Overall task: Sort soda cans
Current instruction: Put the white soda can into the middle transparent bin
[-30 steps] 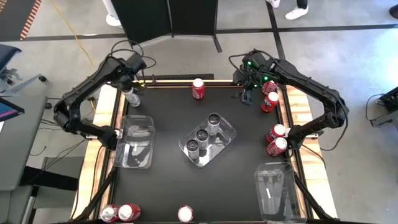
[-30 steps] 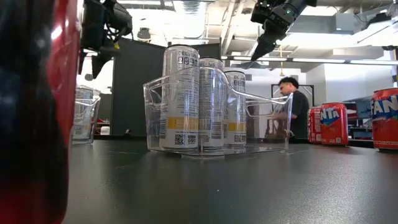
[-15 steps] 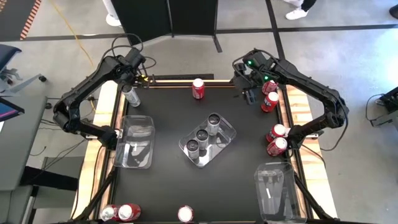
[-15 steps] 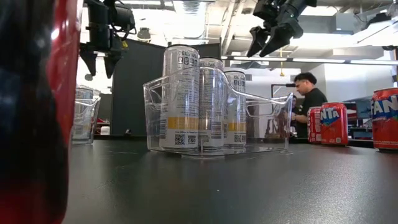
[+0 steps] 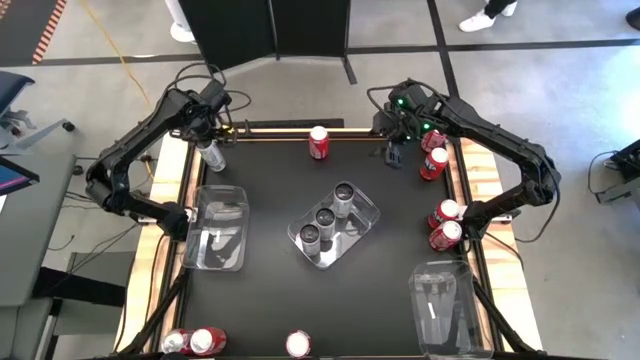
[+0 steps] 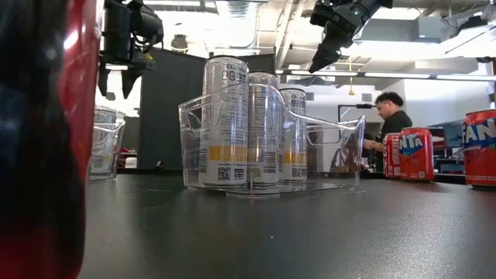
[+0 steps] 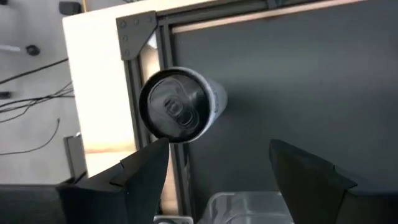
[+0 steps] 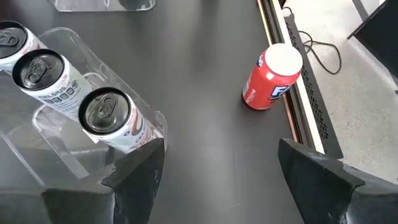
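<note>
Left claw [image 7: 214, 165]: we hold it wide open, empty, above the silver can [image 7: 180, 104].
Right claw [image 8: 217, 165]: open, empty.
Handling: we judge the silver can light, thin-walled, slick; grip mid-body.

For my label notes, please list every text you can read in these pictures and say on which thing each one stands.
"NTA": red can, low view.
"FAN": red can at that view's right edge.
"F": red can, right wrist view.
Print and small codes on the silver cans in the tray: too blurred to read.
No other text can be read.
</note>
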Robot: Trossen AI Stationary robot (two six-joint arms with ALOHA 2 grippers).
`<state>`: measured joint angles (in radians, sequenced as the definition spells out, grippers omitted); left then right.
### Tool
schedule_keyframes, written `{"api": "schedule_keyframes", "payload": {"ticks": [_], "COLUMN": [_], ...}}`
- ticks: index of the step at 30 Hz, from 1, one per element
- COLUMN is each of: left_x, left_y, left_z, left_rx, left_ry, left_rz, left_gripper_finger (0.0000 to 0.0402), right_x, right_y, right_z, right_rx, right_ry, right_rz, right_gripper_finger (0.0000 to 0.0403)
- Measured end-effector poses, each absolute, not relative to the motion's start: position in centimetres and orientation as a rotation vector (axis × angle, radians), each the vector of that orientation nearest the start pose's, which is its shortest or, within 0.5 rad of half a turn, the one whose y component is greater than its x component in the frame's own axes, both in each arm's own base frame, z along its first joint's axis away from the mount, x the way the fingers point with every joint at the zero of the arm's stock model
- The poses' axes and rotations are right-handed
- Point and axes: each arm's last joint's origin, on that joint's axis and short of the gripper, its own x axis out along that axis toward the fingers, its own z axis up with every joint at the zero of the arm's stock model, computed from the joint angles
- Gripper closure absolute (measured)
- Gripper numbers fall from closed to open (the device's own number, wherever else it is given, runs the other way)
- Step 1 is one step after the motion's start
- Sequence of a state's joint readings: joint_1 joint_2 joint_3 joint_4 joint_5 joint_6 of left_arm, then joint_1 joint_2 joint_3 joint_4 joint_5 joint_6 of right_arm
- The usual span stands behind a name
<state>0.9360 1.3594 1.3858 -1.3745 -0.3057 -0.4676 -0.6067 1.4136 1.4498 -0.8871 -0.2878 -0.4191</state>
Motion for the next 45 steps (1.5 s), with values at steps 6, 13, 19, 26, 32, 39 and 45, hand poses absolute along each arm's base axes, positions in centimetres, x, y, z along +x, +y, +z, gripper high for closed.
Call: {"api": "schedule_keyframes", "payload": {"ticks": [6,13,19,26,32,39,45], "left_x": [12.8,12.8,12.7,13.2,13.2,13.2,13.3], "left_y": [18.9,18.8,18.7,18.1,18.0,18.1,18.2], "left_z": [33.5,33.5,32.7,31.5,31.2,31.2,31.2], "left_rx": [-0.775,-0.771,-0.736,-0.614,-0.581,-0.577,-0.584], "left_ry": [1.123,1.146,1.203,1.306,1.327,1.322,1.292], "left_rz": [1.349,1.336,1.323,1.326,1.348,1.351,1.368], "left_gripper_finger": [0.0127,0.0104,0.0090,0.0089,0.0089,0.0089,0.0089], "right_x": [23.8,23.9,24.0,24.8,25.5,25.7,25.7], "right_y": [-15.5,-15.6,-15.6,-15.5,-15.0,-14.9,-14.9], "right_z": [36.1,36.2,36.3,36.9,37.3,37.5,37.5], "right_rx": [-0.030,-0.039,-0.045,-0.074,-0.110,-0.089,-0.070], "right_ry": [0.811,0.798,0.787,0.713,0.659,0.633,0.637], "right_rz": [-0.128,-0.130,-0.133,-0.139,-0.126,-0.141,-0.147], "right_gripper_finger": [0.0072,0.0072,0.0072,0.0072,0.0072,0.0072,0.0072]}}
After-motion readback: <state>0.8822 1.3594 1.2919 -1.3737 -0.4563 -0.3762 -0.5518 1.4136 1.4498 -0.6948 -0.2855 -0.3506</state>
